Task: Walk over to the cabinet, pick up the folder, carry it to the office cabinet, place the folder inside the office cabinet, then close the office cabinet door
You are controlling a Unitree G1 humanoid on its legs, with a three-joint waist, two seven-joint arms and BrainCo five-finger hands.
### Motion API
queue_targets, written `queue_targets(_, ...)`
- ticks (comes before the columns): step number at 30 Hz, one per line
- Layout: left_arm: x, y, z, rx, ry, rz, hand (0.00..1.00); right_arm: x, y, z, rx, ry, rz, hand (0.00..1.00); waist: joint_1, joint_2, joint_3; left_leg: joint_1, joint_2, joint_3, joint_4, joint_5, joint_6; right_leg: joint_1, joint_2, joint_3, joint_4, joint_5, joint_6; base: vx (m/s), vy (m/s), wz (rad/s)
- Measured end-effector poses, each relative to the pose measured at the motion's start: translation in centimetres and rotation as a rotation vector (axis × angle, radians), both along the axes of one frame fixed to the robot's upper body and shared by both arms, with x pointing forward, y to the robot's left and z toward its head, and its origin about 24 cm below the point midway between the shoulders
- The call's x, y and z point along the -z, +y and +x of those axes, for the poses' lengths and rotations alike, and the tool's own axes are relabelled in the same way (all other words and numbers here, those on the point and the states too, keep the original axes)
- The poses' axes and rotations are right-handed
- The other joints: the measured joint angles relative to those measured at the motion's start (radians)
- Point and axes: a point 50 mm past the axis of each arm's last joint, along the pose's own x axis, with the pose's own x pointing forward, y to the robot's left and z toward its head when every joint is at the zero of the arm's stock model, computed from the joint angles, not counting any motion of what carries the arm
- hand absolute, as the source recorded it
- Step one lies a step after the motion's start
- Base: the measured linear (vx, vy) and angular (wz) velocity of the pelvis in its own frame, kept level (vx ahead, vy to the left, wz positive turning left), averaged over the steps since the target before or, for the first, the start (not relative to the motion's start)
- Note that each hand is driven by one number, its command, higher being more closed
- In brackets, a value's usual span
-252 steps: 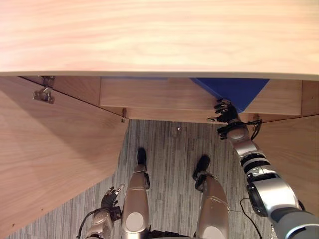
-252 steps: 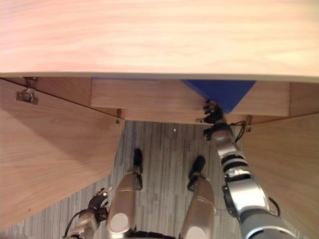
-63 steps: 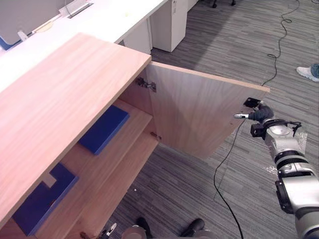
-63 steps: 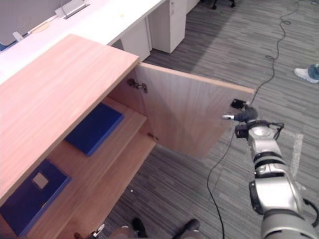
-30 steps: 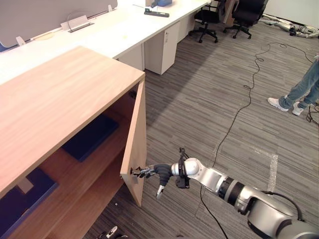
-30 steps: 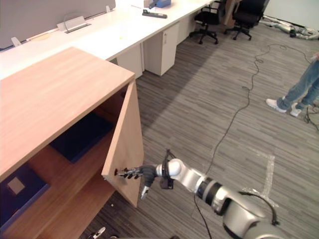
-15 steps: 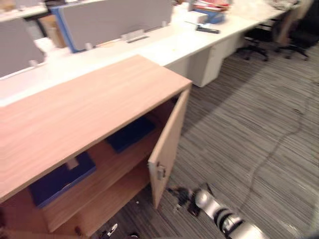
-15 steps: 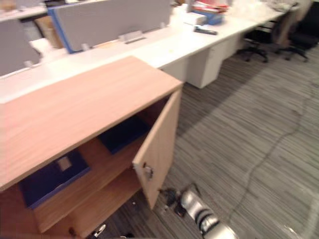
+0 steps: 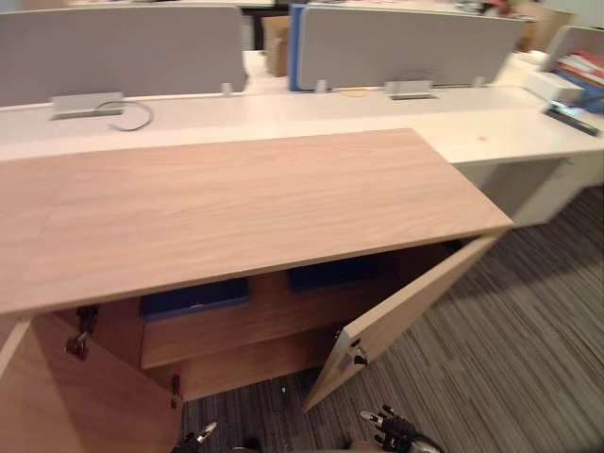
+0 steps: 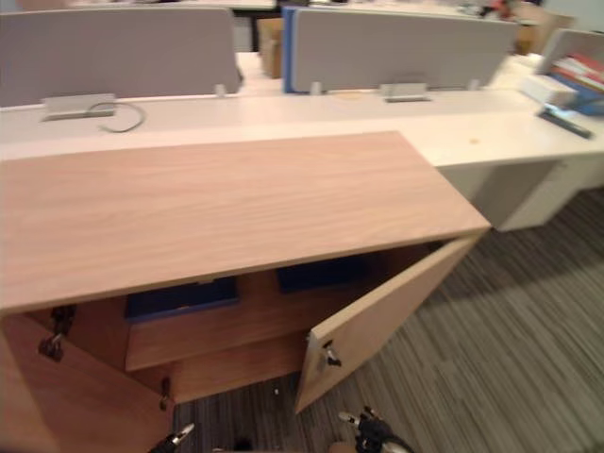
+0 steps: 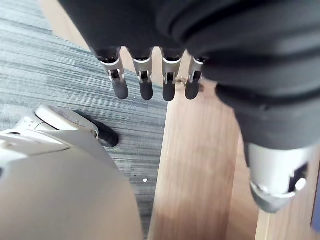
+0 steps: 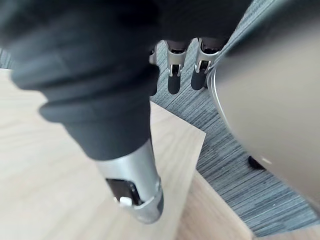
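Two blue folders lie on the shelf inside the wooden cabinet (image 9: 236, 208): one folder (image 9: 193, 297) at the left, the other folder (image 9: 335, 274) at the right. The cabinet's right door (image 9: 406, 311) stands ajar, swung halfway out, with a small knob (image 9: 359, 359) on its face. Its left door (image 9: 66, 396) hangs wide open. My right hand (image 9: 396, 436) is low by my body, below that right door and apart from it, fingers (image 12: 174, 75) straight and holding nothing. Down at my side, my left hand (image 9: 195, 437) has relaxed, bare fingers (image 11: 145, 85).
A long white desk (image 9: 491, 132) with grey partition panels (image 9: 406, 47) runs behind the cabinet. Books (image 9: 580, 71) lie at its far right end. Grey carpet (image 9: 528, 359) spreads to the right of the ajar door.
The camera has swung round to face the cabinet front. My right hand has left the right door and is now low beside me. The door has swung from wide open to halfway.
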Motion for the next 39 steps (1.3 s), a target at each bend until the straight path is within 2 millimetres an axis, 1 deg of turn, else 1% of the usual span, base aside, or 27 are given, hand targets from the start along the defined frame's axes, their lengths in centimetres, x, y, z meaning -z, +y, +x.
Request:
queue_targets(1,0.2,-0.5,-0.7,-0.043,0.003,-0.018,0.0,0.1,-0.6,-0.6,0.094,0.0,0.011,0.0,0.008,0.026,-0.006,-0.002,0.032,-0.004,0.001,0.012,-0.018,-0.002,0.015,-0.04,0.007,-0.019,-0.019,0.08,-0.333,1.04)
queue_targets(2,0.4,-0.8,-1.4,-0.07,0.018,-0.029,0.0,0.0,-0.8,-0.6,0.123,-0.007,0.011,0.0,0.007,0.039,-0.006,-0.006,0.052,-0.004,0.001,0.01,-0.025,0.004,0.031,-0.058,0.003,-0.022,-0.025,0.12,-0.273,0.59)
queue_targets(3,0.6,-1.1,-2.8,-0.118,0.044,-0.042,0.0,0.0,-1.0,-0.7,0.134,-0.01,0.007,0.0,0.002,0.054,-0.011,-0.018,0.088,-0.01,-0.001,0.01,-0.05,0.014,0.06,-0.092,-0.015,-0.024,-0.031,0.11,-0.166,0.39)
queue_targets(4,0.7,-1.2,-3.4,-0.138,0.056,-0.046,0.0,0.1,-1.1,-0.9,0.136,-0.007,0.007,0.0,0.002,0.055,-0.012,-0.019,0.107,-0.01,-0.007,0.011,-0.064,0.023,0.077,-0.105,-0.029,-0.02,-0.036,0.16,-0.211,0.44)
queue_targets(5,0.8,-1.1,-4.2,-0.171,0.076,-0.051,0.0,0.2,-1.1,-1.4,0.127,0.008,-0.002,0.0,0.002,0.06,-0.018,-0.018,0.142,-0.016,-0.021,0.008,-0.088,0.043,0.107,-0.132,-0.056,-0.018,-0.051,0.17,-0.203,0.43)
queue_targets(6,0.8,-1.0,-4.7,-0.194,0.087,-0.051,0.0,0.3,-1.1,-2.1,0.084,0.033,-0.018,0.0,0.001,0.053,-0.028,-0.025,0.166,-0.029,-0.033,0.008,-0.105,0.053,0.126,-0.163,-0.075,-0.016,-0.066,0.17,-0.197,0.46)
queue_targets(8,0.7,-0.7,-4.9,-0.207,0.087,-0.047,0.0,0.6,-0.8,-3.2,0.001,0.077,-0.04,0.0,-0.005,0.044,-0.032,-0.041,0.18,-0.041,-0.035,0.011,-0.113,0.077,0.14,-0.201,-0.094,-0.012,-0.081,0.2,-0.14,0.54)
queue_targets(10,0.7,-0.7,-4.8,-0.229,0.075,-0.051,0.0,0.6,-1.0,-3.1,-0.101,0.091,-0.082,0.0,-0.014,0.039,-0.039,-0.054,0.181,-0.049,-0.031,0.017,-0.124,0.093,0.144,-0.231,-0.106,-0.011,-0.083,0.17,-0.092,0.51)
queue_targets(13,0.5,-0.7,-3.6,-0.24,0.029,-0.057,0.0,0.5,-1.1,-2.8,-0.206,0.094,-0.122,0.0,-0.02,0.035,-0.039,-0.056,0.172,-0.06,-0.008,0.018,-0.126,0.141,0.14,-0.282,-0.11,-0.012,-0.084,0.12,-0.054,0.69)
queue_targets(14,0.4,-0.7,-3.0,-0.224,0.012,-0.055,0.0,0.5,-1.1,-2.8,-0.228,0.095,-0.13,0.0,-0.019,0.035,-0.038,-0.064,0.166,-0.045,0.005,0.02,-0.126,0.157,0.137,-0.3,-0.11,-0.013,-0.085,0.07,-0.033,0.71)
queue_targets(17,0.3,-0.8,-2.3,-0.164,0.004,-0.05,0.0,0.5,-1.0,-2.6,-0.253,0.093,-0.138,0.0,-0.017,0.033,-0.034,-0.086,0.159,0.057,0.002,0.056,-0.118,0.169,0.122,-0.345,-0.113,-0.016,-0.089,0.03,-0.018,0.57)
queue_targets(19,0.3,-0.9,-1.9,-0.133,0.002,-0.051,0.0,0.4,-1.0,-2.2,-0.254,0.089,-0.139,0.0,-0.017,0.035,-0.016,-0.087,0.148,0.141,-0.02,0.097,-0.099,0.185,0.108,-0.372,-0.126,-0.016,-0.089,-0.04,0.007,0.38)
queue_targets(23,0.3,-0.9,-1.7,-0.088,0.009,-0.048,0.0,0.3,-1.0,-1.8,-0.255,0.078,-0.143,0.0,-0.02,0.042,-0.01,-0.081,0.134,0.158,-0.089,0.162,-0.083,0.187,0.098,-0.409,-0.145,-0.022,-0.095,-0.15,0.02,0.27)
queue_targets(24,0.3,-0.9,-1.7,-0.085,0.01,-0.048,0.0,0.3,-1.1,-1.7,-0.256,0.072,-0.146,0.0,-0.02,0.045,-0.005,-0.077,0.132,0.158,-0.102,0.172,-0.072,0.188,0.093,-0.423,-0.141,-0.022,-0.095,-0.18,0.064,0.39)
queue_targets(26,0.3,-0.9,-1.6,-0.078,0.008,-0.047,0.0,0.2,-1.1,-1.4,-0.259,0.064,-0.15,0.0,-0.026,0.05,0.013,-0.074,0.132,0.212,-0.11,0.173,-0.057,0.209,0.083,-0.46,-0.14,-0.022,-0.09,-0.19,0.082,0.58)
queue_targets(27,0.2,-0.8,-1.5,-0.07,0.01,-0.045,0.0,0.1,-1.2,-1.2,-0.262,0.056,-0.158,0.0,-0.031,0.051,0.017,-0.086,0.133,0.269,-0.104,0.171,-0.041,0.22,0.072,-0.497,-0.142,-0.024,-0.084,-0.16,0.074,0.88)
queue_targets(28,0.2,-0.9,-1.5,-0.062,0.01,-0.044,0.0,0.0,-1.4,-1.2,-0.273,0.056,-0.168,0.0,-0.034,0.052,0.017,-0.099,0.129,0.325,-0.106,0.148,-0.011,0.226,0.059,-0.531,-0.16,-0.025,-0.083,-0.14,0.094,0.92)
queue_targets(29,0.2,-0.8,-1.4,-0.062,0.009,-0.044,0.0,0.0,-1.4,-1.3,-0.276,0.058,-0.168,0.0,-0.035,0.044,0.017,-0.107,0.124,0.358,-0.099,0.135,-0.003,0.225,0.047,-0.542,-0.175,-0.017,-0.082,-0.06,0.139,0.79)
queue_targets(30,0.1,-0.6,-1.0,-0.06,0.0,-0.039,0.0,0.0,-1.3,-1.0,-0.289,0.053,-0.174,0.0,-0.034,0.04,0.034,-0.157,0.137,0.475,0.004,0.111,0.021,0.217,0.018,-0.573,-0.17,-0.002,-0.085,-0.03,0.201,0.53)
queue_targets(31,0.2,-0.7,-1.1,-0.062,0.005,-0.043,0.0,-0.1,-1.4,-0.7,-0.287,0.044,-0.176,0.0,-0.034,0.046,0.045,-0.179,0.153,0.529,0.09,0.103,0.031,0.216,0.006,-0.584,-0.157,-0.003,-0.081,0.04,0.239,0.49)
queue_targets(32,0.6,-1.5,-2.1,-0.078,0.035,-0.067,0.0,-0.3,-2.0,-0.4,-0.288,0.036,-0.196,0.0,-0.036,0.073,0.051,-0.194,0.175,0.601,0.183,0.079,0.01,0.215,0.003,-0.587,-0.127,-0.012,-0.062,0.05,0.191,0.43)
queue_targets(34,0.6,-1.5,-2.3,-0.073,0.04,-0.066,0.0,-0.3,-2.0,-0.5,-0.284,0.04,-0.193,0.0,-0.039,0.084,0.05,-0.208,0.137,0.574,0.162,0.091,0.026,0.215,-0.002,-0.585,-0.142,-0.018,-0.059,0.02,0.139,0.66)
queue_targets(35,0.5,-1.5,-1.9,-0.061,0.035,-0.062,0.0,-0.2,-2.1,-0.6,-0.274,0.044,-0.192,0.0,-0.044,0.083,0.046,-0.202,0.101,0.55,0.078,0.132,0.037,0.212,0.002,-0.588,-0.169,-0.007,-0.075,-0.01,0.108,0.93)
queue_targets(36,0.4,-1.0,-1.6,-0.068,0.028,-0.052,0.0,-0.1,-1.9,-0.9,-0.247,0.05,-0.179,0.0,-0.045,0.063,0.046,-0.194,0.084,0.61,0.049,0.109,0.061,0.213,-0.029,-0.628,-0.189,0.015,-0.059,0.0,0.149,0.82)
queue_targets(37,0.4,-0.9,-1.4,-0.079,0.028,-0.054,0.0,-0.1,-1.8,-1.0,-0.234,0.053,-0.172,0.0,-0.043,0.053,0.055,-0.202,0.097,0.669,0.128,0.071,0.071,0.214,-0.046,-0.641,-0.181,0.022,-0.047,0.08,0.187,0.55)
queue_targets(38,0.6,-1.2,-2.1,-0.1,0.053,-0.066,0.0,-0.1,-2.2,-1.3,-0.185,0.059,-0.171,0.0,-0.048,0.064,0.053,-0.193,0.11,0.72,0.209,-0.002,0.053,0.219,-0.06,-0.653,-0.16,0.02,-0.037,0.11,0.178,0.43)
queue_targets(39,0.8,-1.4,-2.6,-0.1,0.071,-0.074,0.0,-0.1,-2.6,-1.5,-0.155,0.059,-0.178,0.0,-0.051,0.075,0.047,-0.178,0.083,0.698,0.157,0.011,0.064,0.223,-0.066,-0.666,-0.155,0.019,-0.035,0.14,0.145,0.57)
